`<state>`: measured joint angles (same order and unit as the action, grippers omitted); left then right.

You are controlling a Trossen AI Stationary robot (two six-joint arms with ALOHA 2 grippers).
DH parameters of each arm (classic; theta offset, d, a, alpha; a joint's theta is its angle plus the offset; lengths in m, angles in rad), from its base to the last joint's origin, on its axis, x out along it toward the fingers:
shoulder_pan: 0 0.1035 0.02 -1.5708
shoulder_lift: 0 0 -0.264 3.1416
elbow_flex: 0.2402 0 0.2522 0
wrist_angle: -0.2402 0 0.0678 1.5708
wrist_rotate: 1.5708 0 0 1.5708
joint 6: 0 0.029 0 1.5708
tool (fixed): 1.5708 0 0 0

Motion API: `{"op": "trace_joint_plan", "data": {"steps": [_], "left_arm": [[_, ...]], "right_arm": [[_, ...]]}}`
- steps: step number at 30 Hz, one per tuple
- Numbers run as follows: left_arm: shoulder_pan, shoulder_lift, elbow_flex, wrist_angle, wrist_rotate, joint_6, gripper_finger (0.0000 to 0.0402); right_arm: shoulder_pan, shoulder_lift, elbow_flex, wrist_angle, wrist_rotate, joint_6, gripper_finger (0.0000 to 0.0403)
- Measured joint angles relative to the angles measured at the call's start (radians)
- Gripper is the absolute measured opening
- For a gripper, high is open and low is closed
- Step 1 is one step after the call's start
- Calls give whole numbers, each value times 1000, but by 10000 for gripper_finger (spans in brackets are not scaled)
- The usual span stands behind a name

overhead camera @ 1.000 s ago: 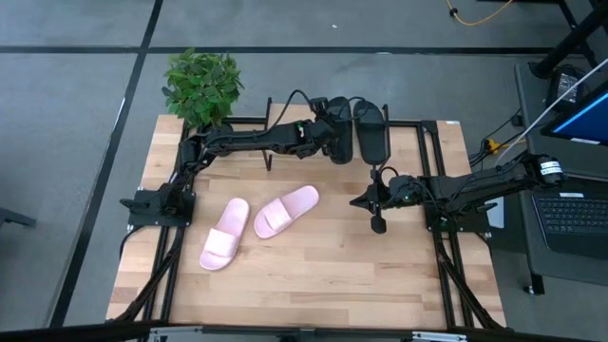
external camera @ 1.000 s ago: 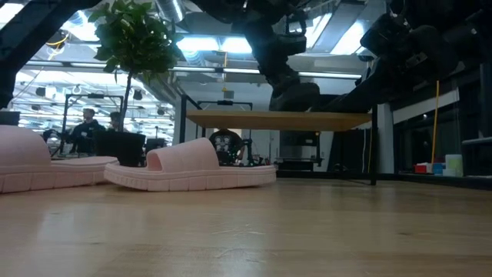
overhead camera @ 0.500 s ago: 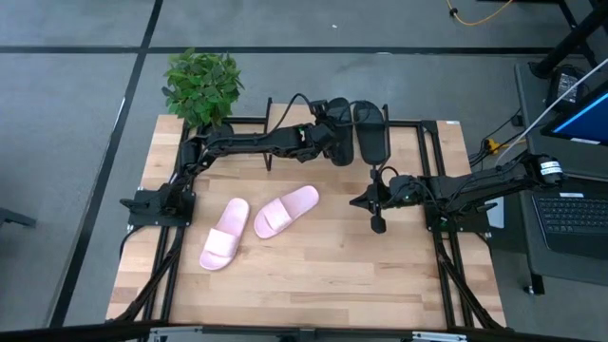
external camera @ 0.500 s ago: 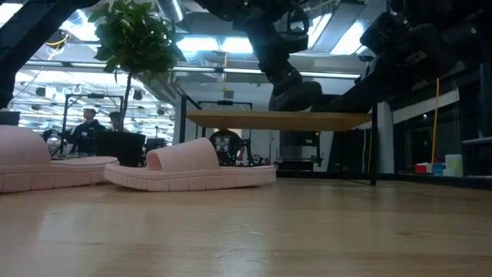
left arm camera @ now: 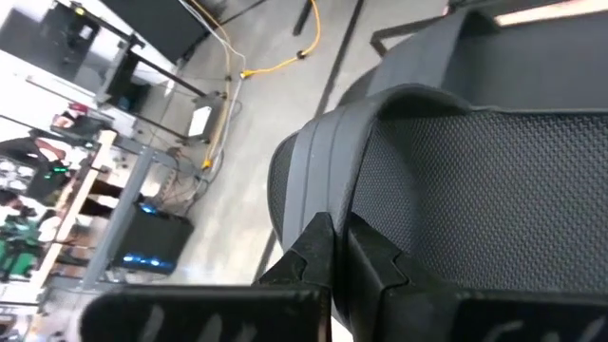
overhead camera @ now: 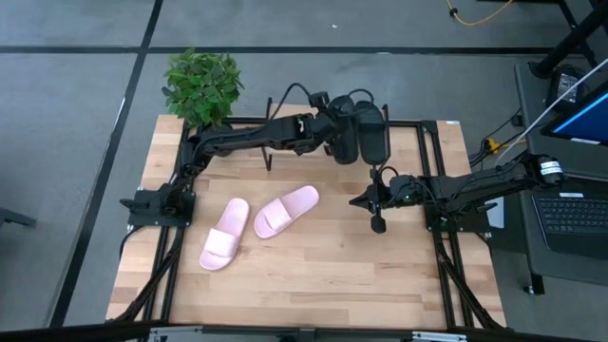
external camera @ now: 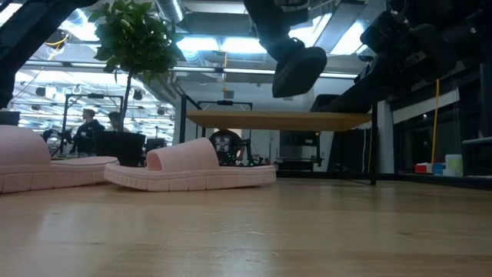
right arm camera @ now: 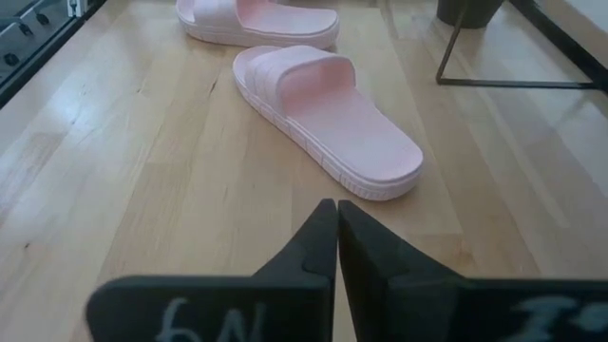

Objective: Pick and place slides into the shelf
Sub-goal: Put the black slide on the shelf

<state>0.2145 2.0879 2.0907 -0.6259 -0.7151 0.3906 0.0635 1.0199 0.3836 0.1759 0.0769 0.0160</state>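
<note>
My left gripper (overhead camera: 330,128) is shut on a black slide (overhead camera: 345,141) above the shelf (external camera: 277,119), a low wood plank on thin black legs at the table's far side. In the low view this slide (external camera: 298,68) hangs tilted, clear of the plank. A second black slide (overhead camera: 373,131) lies next to it on the shelf top. Two light pink slides (overhead camera: 285,211) (overhead camera: 224,234) rest sole-down on the table. My right gripper (overhead camera: 378,224) is shut and empty, hovering right of the pink slides; its wrist view shows the nearer pink slide (right arm camera: 328,119) ahead. My left gripper pinches the black slide between its two fingers (left arm camera: 318,249) by the edge of its strap. The slide is lifted clear above the shelf plank and hangs tilted below the gripper.
A potted green plant (overhead camera: 201,85) stands at the table's far left corner beside the shelf. The shelf's black legs (right arm camera: 446,57) stand on the table's far part. Bare wood lies along the table's near edge (overhead camera: 313,285). People and equipment show in the room behind.
My left gripper has risen from the shelf top, carrying the black slide with it and shifting slightly toward the table's right and far edge. The slide, low over the plank before, now hangs higher and more tilted. My right arm has kept still.
</note>
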Motion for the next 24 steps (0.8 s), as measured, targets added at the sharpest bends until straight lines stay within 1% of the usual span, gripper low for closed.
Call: {"op": "trace_joint_plan", "data": {"steps": [3,6,8,10,13,17,18,24], "left_arm": [[1,13,1,10,3,-13,2],[3,24,0,7,4,9,2],[5,31,4,36,3,10,2],[10,34,24,23,13,22,2],[13,51,87,57,38,35,2],[13,59,140,18,32,35,2],[12,60,145,-12,25,29,2],[13,62,125,-97,8,-38,2]], "right_arm": [[0,0,0,0,0,0,16],[0,0,0,0,0,0,16],[0,0,0,2,0,-3,16],[0,0,0,19,0,-21,16],[0,0,0,42,1,-29,16],[-1,0,0,46,1,-47,16],[0,0,0,47,1,-47,16],[-1,-1,0,39,1,-48,16]]}}
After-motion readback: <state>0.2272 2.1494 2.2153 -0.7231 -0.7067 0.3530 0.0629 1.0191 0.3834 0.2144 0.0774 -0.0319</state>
